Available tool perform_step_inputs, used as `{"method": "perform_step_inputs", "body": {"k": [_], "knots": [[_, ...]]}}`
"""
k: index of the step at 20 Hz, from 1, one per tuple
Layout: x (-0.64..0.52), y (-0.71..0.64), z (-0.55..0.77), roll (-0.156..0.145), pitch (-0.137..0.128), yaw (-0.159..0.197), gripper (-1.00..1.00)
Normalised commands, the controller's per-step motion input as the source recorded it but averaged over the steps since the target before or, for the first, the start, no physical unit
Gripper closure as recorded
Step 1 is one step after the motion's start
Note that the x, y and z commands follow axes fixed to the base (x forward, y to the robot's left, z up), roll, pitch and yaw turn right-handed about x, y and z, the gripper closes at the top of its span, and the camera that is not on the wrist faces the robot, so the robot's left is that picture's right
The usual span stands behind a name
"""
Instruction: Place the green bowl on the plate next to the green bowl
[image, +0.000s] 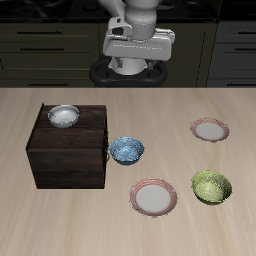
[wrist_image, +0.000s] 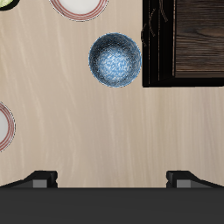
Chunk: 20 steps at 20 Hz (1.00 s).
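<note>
The green bowl (image: 211, 186), yellow-green with an olive mottle, sits near the table's front edge. Only its edge shows in the wrist view (wrist_image: 6, 3). The plate (image: 154, 196), with a pink-red rim and pale grey centre, lies right beside it, also near the front edge; part of it shows in the wrist view (wrist_image: 80, 5). My gripper (image: 137, 55) hangs high over the back of the table, far from both. In the wrist view the gripper (wrist_image: 112, 179) is open and empty, with its fingertips (wrist_image: 39, 178) wide apart.
A blue-and-white bowl (image: 126, 150) (wrist_image: 115, 59) sits mid-table beside a dark wooden cabinet (image: 68, 150) (wrist_image: 188, 44). A silver-white bowl (image: 63, 116) rests on the cabinet's top. A second, smaller-looking pink-rimmed plate (image: 209, 129) (wrist_image: 3, 127) lies farther back than the green bowl.
</note>
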Motion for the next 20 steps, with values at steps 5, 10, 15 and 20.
{"method": "perform_step_inputs", "body": {"k": [5, 10, 15, 20], "knots": [[0.25, 0.27, 0.12, 0.014, -0.005, 0.004, -1.0], [0.27, 0.27, 0.1, 0.014, -0.007, 0.002, -1.0], [0.32, 0.3, 0.08, 0.0, -0.014, 0.003, -1.0], [0.23, 0.2, 0.08, 0.0, -0.001, -0.008, -1.0]]}}
